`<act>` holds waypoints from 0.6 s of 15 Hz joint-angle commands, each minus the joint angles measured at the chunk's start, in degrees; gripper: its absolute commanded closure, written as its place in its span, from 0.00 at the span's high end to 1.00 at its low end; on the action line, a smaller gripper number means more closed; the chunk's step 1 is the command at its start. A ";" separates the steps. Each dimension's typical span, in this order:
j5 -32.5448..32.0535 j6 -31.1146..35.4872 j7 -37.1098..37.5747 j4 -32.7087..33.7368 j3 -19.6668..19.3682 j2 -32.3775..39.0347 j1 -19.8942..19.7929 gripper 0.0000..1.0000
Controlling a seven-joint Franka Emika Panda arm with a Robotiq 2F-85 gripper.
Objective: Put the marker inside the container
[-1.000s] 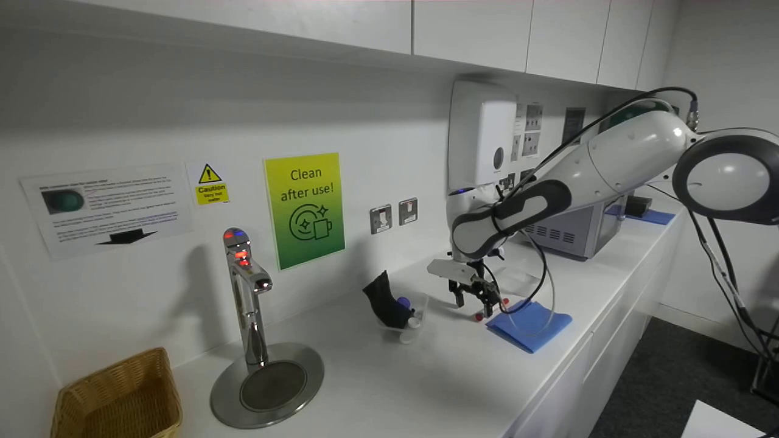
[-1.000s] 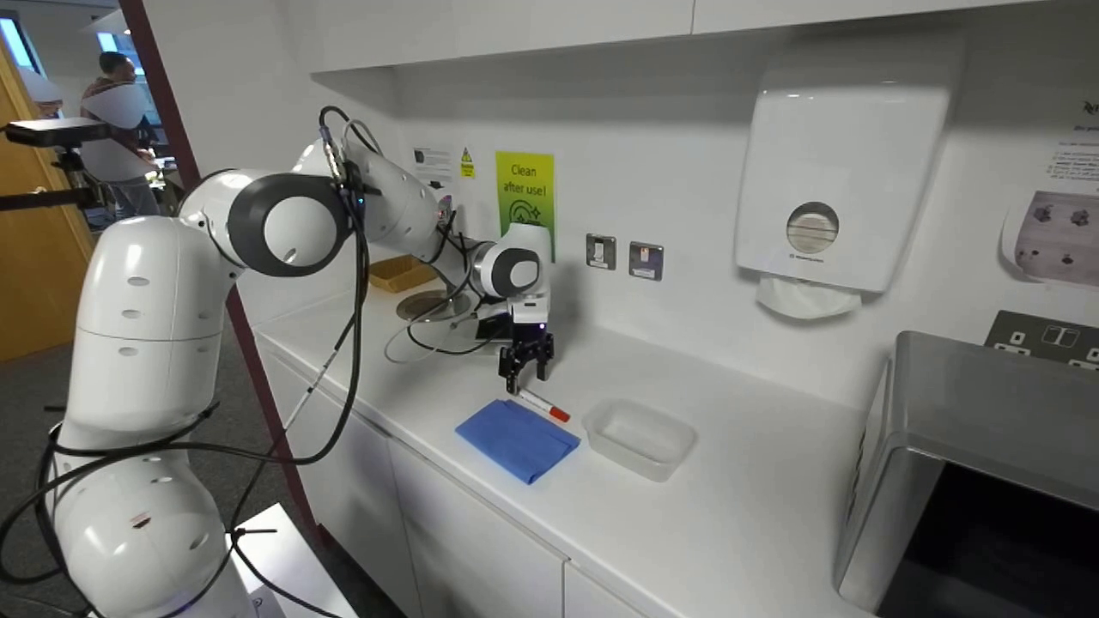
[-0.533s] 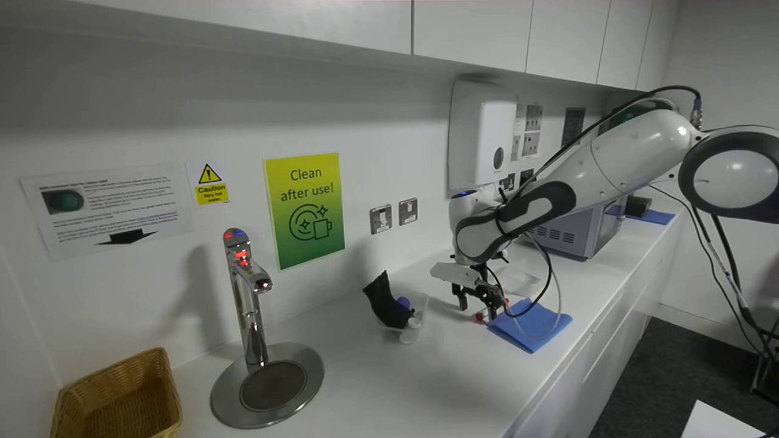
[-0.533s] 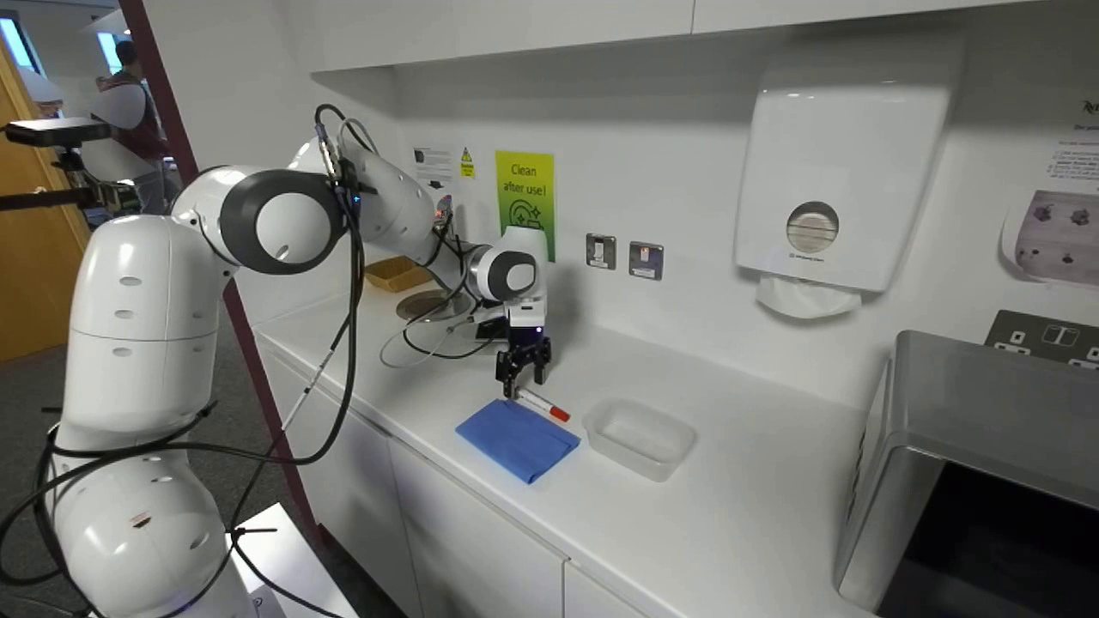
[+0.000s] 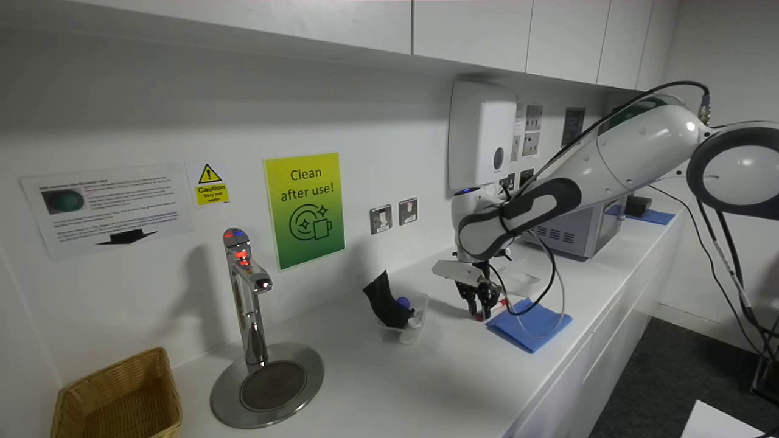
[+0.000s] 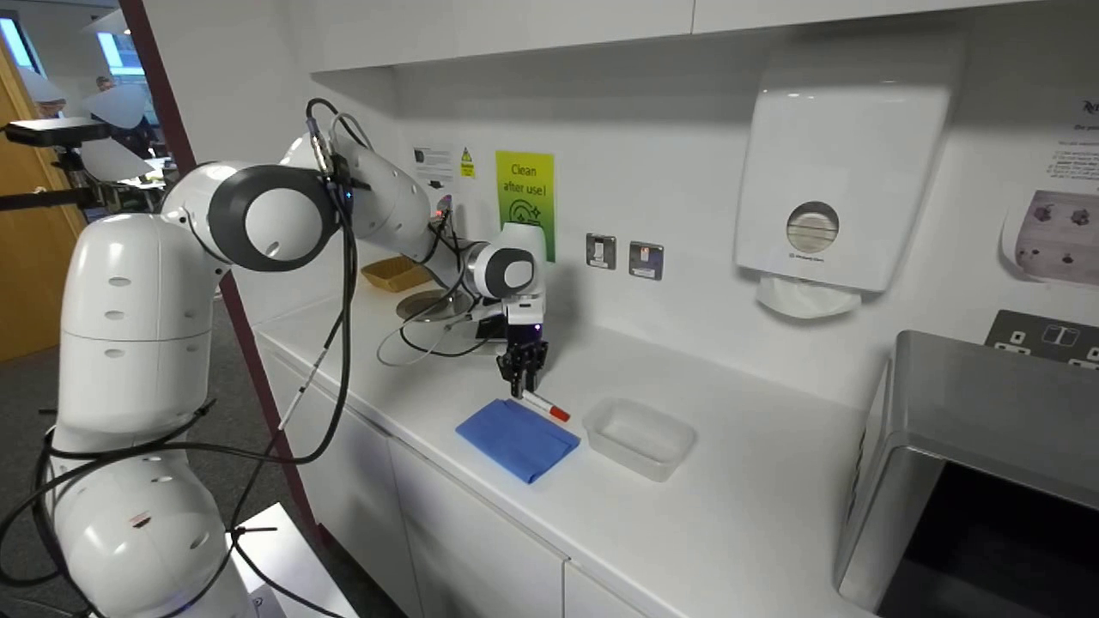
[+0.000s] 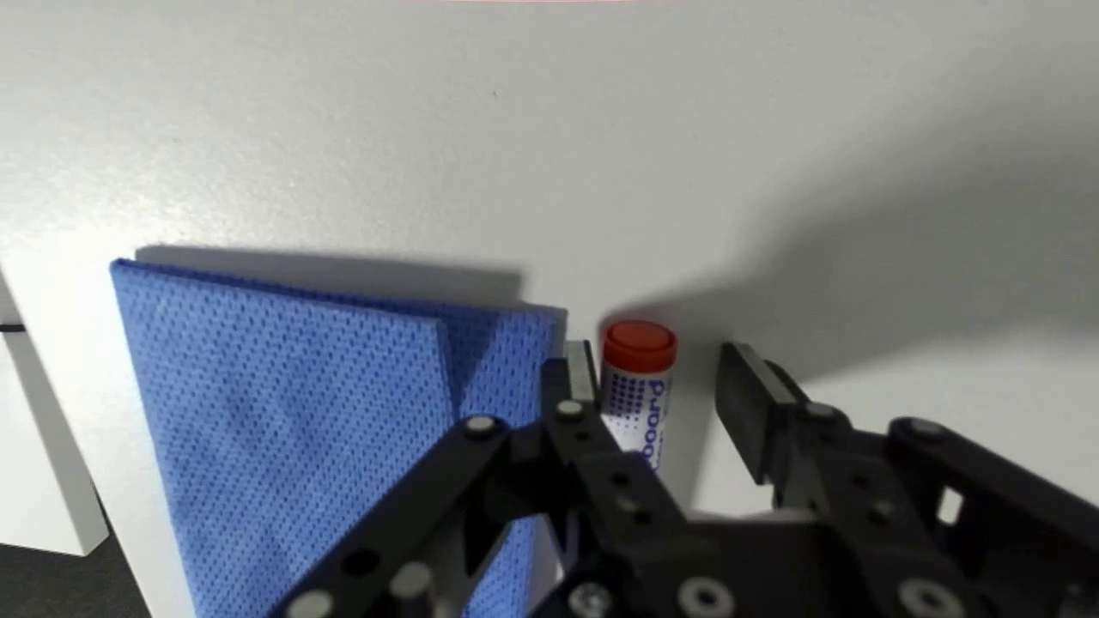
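A white marker with red ends (image 7: 637,403) lies on the white counter beside the blue cloth. My gripper (image 7: 659,375) straddles its near end with partly narrowed jaws; the left finger is close against the barrel, while a gap shows on the right. The same marker (image 6: 549,407) points away from my gripper (image 6: 525,389) in an exterior view. Two clear plastic tubs show: a bare one (image 6: 640,438) past the marker, and one (image 5: 417,310) with a dark curved pouch-like thing (image 5: 387,302) and small bottles. Which is the container, I cannot tell.
A folded blue cloth (image 7: 283,412) lies next to the marker. Along the counter stand a chrome tap (image 5: 246,298) on a round drain, a wicker basket (image 5: 115,395) and a grey microwave (image 6: 970,429). A towel dispenser (image 6: 846,172) hangs on the wall.
My gripper's fingers have come closer together around the marker's end, and the arm has shifted slightly. The marker, cloth and tubs stay where they were.
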 commanded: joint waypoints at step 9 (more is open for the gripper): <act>-2.91 0.82 2.28 -3.84 -1.93 -4.72 0.35 0.06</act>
